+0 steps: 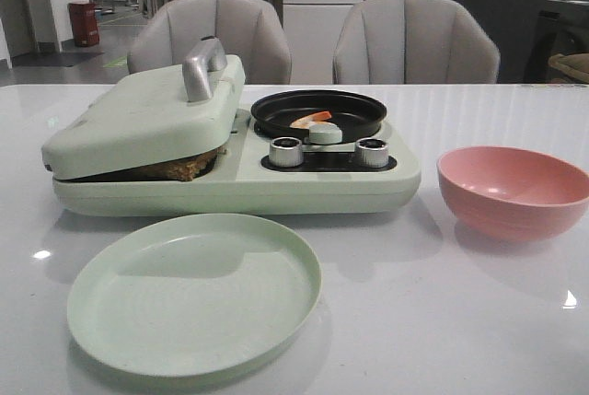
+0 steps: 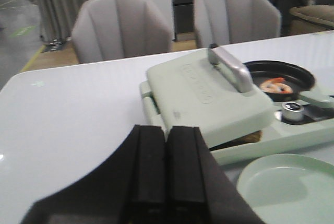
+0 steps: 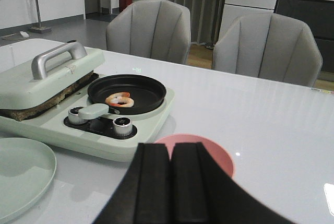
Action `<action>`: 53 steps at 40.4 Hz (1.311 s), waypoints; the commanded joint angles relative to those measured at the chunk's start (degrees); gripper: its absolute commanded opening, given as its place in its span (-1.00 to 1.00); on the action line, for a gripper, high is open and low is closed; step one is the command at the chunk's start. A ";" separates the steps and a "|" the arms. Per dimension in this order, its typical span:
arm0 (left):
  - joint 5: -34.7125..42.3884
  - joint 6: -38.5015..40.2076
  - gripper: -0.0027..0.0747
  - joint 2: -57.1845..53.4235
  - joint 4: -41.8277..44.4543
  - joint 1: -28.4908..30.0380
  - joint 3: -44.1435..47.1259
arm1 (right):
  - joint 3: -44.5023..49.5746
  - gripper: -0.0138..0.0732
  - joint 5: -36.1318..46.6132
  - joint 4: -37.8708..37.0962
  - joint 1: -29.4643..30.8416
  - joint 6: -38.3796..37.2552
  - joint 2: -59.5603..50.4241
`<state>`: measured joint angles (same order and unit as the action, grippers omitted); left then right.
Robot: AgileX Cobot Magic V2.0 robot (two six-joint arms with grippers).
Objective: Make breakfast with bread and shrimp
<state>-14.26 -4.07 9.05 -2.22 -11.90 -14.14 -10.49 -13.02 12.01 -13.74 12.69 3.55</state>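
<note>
The bread (image 1: 179,168) lies pressed inside the pale green breakfast maker (image 1: 230,183), under its closed lid (image 1: 147,114); only a brown edge shows, also in the left wrist view (image 2: 248,138) and the right wrist view (image 3: 47,104). The shrimp (image 1: 311,120) lies in the black pan (image 1: 318,111) on the maker's right side; it also shows in the left wrist view (image 2: 275,85) and the right wrist view (image 3: 120,99). My left gripper (image 2: 167,130) is shut and empty, above the table left of the maker. My right gripper (image 3: 169,148) is shut and empty, in front of the pink bowl. Neither gripper shows in the front view.
A pale green empty plate (image 1: 195,290) lies in front of the maker. A pink empty bowl (image 1: 515,191) stands to the maker's right. Two silver knobs (image 1: 286,151) and a pale green pan handle (image 1: 324,133) sit on the maker. Two grey chairs (image 1: 414,40) stand behind the table.
</note>
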 commanded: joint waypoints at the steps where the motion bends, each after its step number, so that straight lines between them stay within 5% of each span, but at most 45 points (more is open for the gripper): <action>1: 8.69 4.07 -0.85 0.20 2.22 3.63 1.40 | -1.45 -0.76 5.44 -0.24 -0.06 0.46 0.50; 16: 15.53 10.79 -0.85 -10.86 4.73 6.94 15.99 | -1.45 -0.76 5.44 -0.24 -0.06 0.46 0.50; 53: 15.66 10.79 -0.85 -10.59 5.88 6.94 16.15 | -1.45 -0.76 5.15 -0.24 -0.06 0.46 0.50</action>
<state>-4.13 6.13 -0.22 3.86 -4.99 0.15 -10.39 -12.93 11.92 -13.74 12.69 3.55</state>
